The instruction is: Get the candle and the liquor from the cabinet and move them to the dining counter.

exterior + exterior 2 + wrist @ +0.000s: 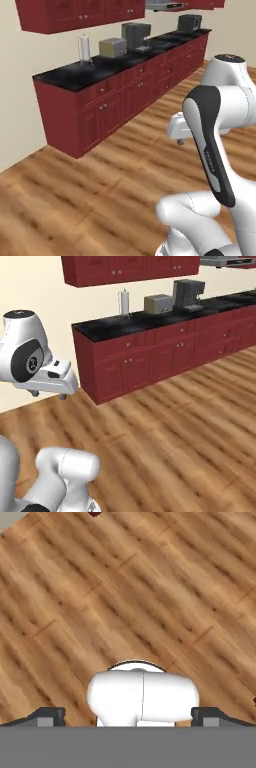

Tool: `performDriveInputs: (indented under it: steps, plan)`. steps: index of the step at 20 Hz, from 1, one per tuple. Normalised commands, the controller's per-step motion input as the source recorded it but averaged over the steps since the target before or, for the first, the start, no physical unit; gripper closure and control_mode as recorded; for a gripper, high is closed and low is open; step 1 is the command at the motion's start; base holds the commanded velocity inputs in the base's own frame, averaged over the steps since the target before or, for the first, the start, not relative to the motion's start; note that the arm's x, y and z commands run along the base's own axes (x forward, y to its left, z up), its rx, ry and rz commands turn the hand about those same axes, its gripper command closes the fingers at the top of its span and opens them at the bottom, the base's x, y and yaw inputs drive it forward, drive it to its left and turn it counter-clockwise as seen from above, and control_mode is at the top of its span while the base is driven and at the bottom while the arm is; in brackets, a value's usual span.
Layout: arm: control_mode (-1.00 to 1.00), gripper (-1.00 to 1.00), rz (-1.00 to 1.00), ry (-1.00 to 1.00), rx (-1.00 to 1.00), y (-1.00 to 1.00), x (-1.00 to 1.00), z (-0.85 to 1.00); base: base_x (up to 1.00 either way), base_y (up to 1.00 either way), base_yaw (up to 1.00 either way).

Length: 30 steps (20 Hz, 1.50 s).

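The white arm is folded up over its base, the elbow raised high and the forearm angled back down. The hand sits level at about mid height, with the claw (128, 714) pointing straight down. Its two dark fingertips (47, 716) stand wide apart, with nothing between them.

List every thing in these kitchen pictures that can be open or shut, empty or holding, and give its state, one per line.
Tool: open, holding nothing, pointing down at the wooden floor.
Wall cabinet doors: shut.
Drawers under the black counter: shut.
Lower cupboard doors: shut.
Toaster: standing upright on the counter; slots too small to tell.
Paper towel holder: upright on the counter.
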Motion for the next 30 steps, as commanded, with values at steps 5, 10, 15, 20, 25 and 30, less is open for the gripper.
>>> performDriveInputs:
  steps: [5, 10, 15, 20, 25, 30]
  plan:
    - [1.0, -1.0, 0.0, 0.0, 0.0, 0.0, 0.0, 0.0, 0.56, 0.58, -0.79]
    - [1.0, -1.0, 0.0, 0.0, 0.0, 0.0, 0.0, 0.0, 0.24, 0.34, -0.89]
    - [1.0, -1.0, 0.0, 0.0, 0.0, 0.0, 0.0, 0.0, 0.06, 0.2, -0.93]
    - [1.0, -1.0, 0.0, 0.0, 0.0, 0.0, 0.0, 0.0, 0.71, 0.19, -0.43]
    - [1.0, -1.0, 0.0, 0.0, 0.0, 0.0, 0.0, 0.0, 1.0, 0.19, 0.05]
    - [1.0, -1.0, 0.0, 0.0, 0.0, 0.0, 0.0, 0.0, 1.0, 0.18, 0.15]
